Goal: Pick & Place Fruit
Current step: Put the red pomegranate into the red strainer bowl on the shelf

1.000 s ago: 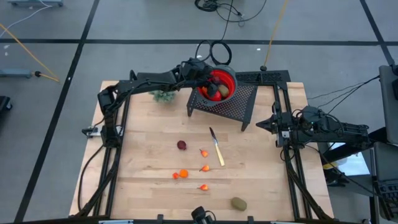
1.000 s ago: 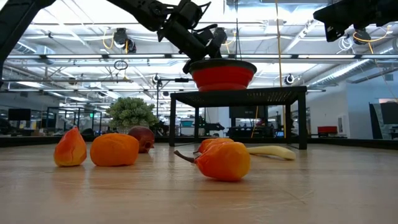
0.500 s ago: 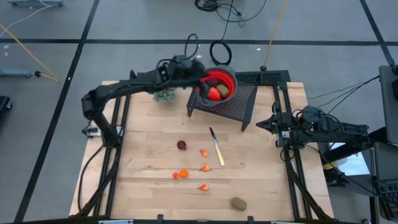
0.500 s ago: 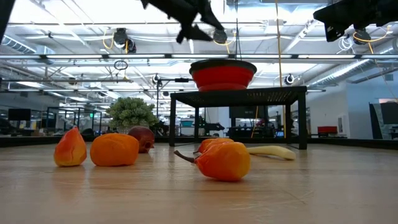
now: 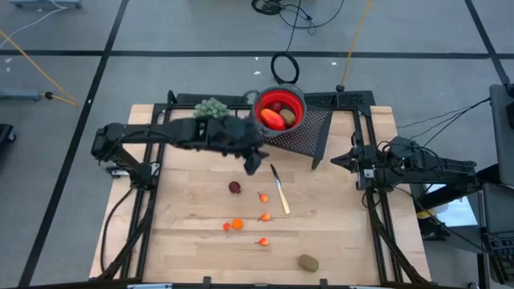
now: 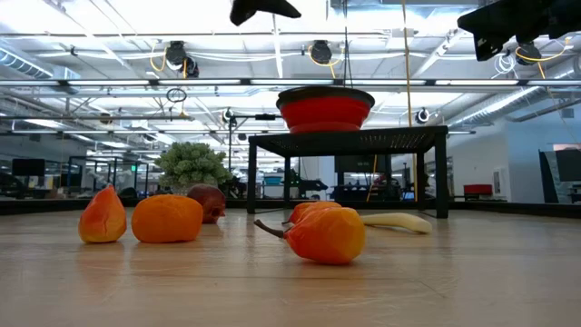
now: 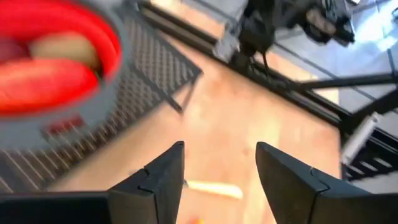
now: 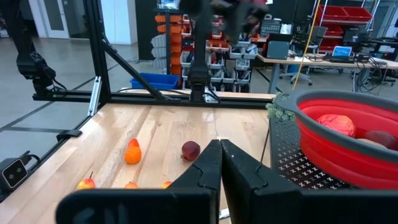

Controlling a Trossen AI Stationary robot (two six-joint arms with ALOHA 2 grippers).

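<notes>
in the low view the left pincer [image 6: 263, 9] is cut off by the top edge above the red bowl [image 6: 325, 109], so its fingers cannot be read there. the bowl's rim hides whatever lies inside it from that height. the left wrist view is smeared: inside the bowl [image 7: 37, 118] sit a red oblong [image 7: 43, 87] and a paler lump [image 7: 62, 48], perhaps a brownish oval. the bowl itself runs off the picture's edge.

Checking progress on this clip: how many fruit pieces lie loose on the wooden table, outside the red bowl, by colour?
Dark red ball: 1
Brownish-green oval: 1
Small orange-red pieces: 5
Total: 7
</notes>
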